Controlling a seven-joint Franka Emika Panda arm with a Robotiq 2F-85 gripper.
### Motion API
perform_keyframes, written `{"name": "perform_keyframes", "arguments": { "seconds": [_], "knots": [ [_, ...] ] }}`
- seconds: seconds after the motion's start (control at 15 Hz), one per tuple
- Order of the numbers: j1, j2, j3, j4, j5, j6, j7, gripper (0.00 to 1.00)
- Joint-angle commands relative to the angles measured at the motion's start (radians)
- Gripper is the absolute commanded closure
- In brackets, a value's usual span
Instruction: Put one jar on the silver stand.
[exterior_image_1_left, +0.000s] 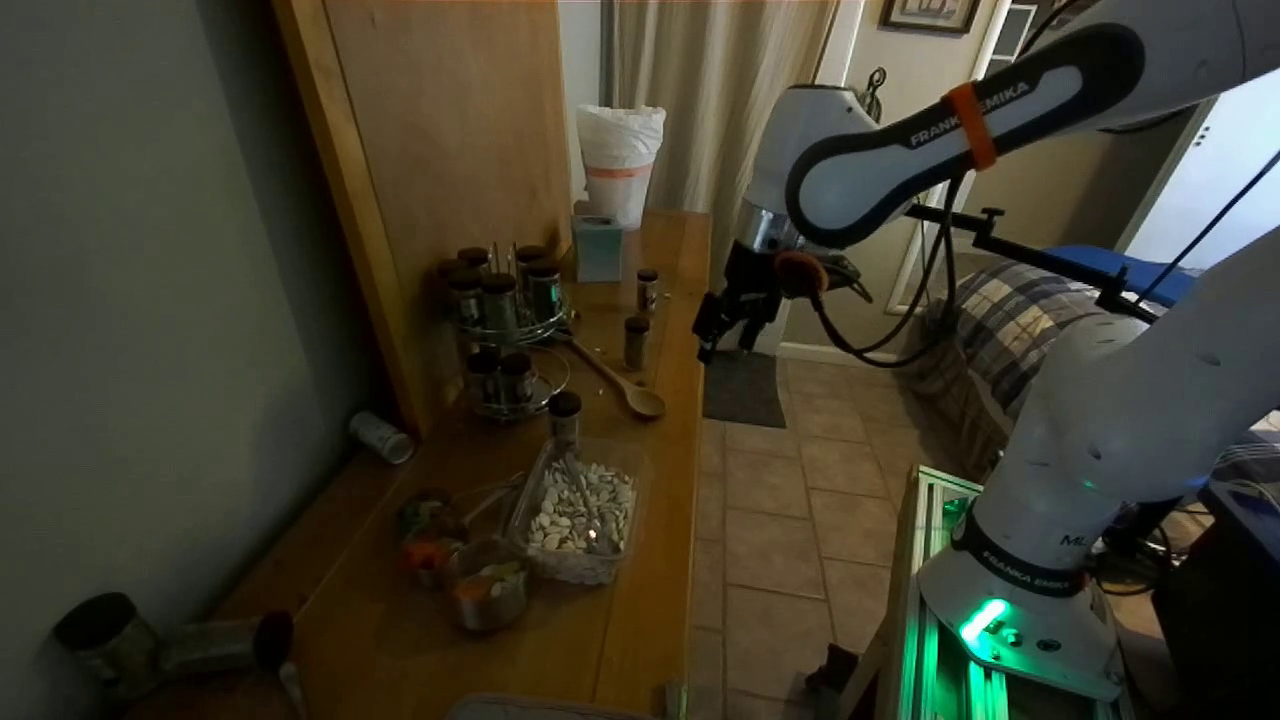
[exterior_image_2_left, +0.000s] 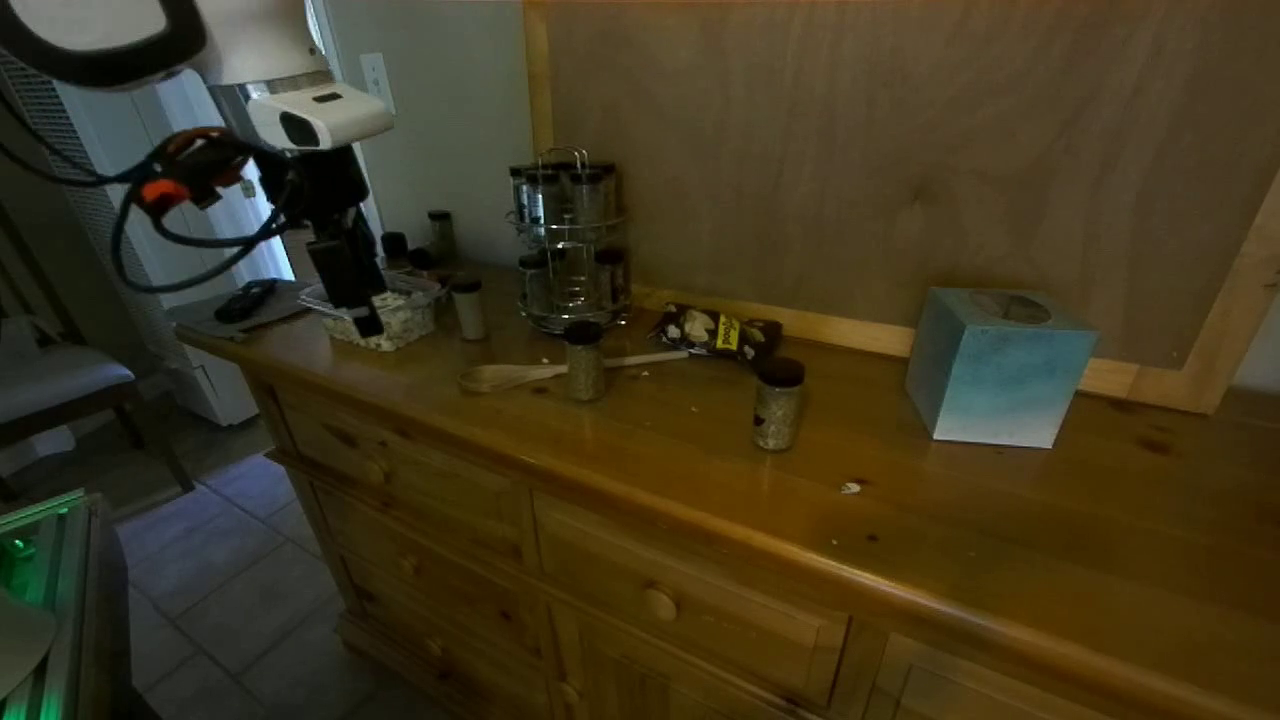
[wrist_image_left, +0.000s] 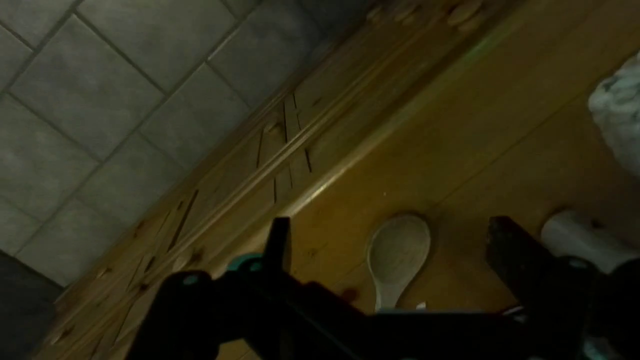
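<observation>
The silver stand (exterior_image_2_left: 575, 236) is a two-tier wire rack holding several dark-lidded jars on both tiers; it also shows in an exterior view (exterior_image_1_left: 522, 402). Three loose jars stand upright on the wooden counter: a jar (exterior_image_2_left: 778, 412) nearest the tissue box, a jar (exterior_image_2_left: 586, 368) by the spoon, and a jar (exterior_image_2_left: 469, 310) beside the pebble tub. They show in an exterior view too (exterior_image_1_left: 647, 292) (exterior_image_1_left: 636, 346) (exterior_image_1_left: 565, 425). My gripper (wrist_image_left: 391, 222) is open and empty, above the counter's front edge side; it shows in both exterior views (exterior_image_1_left: 728, 345) (exterior_image_2_left: 368, 322).
A wooden spoon (wrist_image_left: 398, 248) lies on the counter. A clear tub (exterior_image_1_left: 582, 515) of white pebbles stands beside a metal cup (exterior_image_1_left: 487, 590). A dark bag (exterior_image_2_left: 718, 332) and a blue tissue box (exterior_image_2_left: 1000, 370) are near the wooden back panel. Several other jars (exterior_image_1_left: 380, 437) are by the wall.
</observation>
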Motion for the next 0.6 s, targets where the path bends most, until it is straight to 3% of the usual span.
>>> {"name": "perform_keyframes", "arguments": {
  "seconds": [0.0, 0.27, 0.53],
  "knots": [
    [-0.087, 0.089, 0.075, -0.024, -0.085, 0.230, 0.154, 0.00],
    [-0.269, 0.166, 0.209, -0.054, -0.323, 0.439, 0.424, 0.00],
    [-0.436, 0.217, 0.335, -0.036, -0.555, 0.528, 0.672, 0.00]
  ]
}}
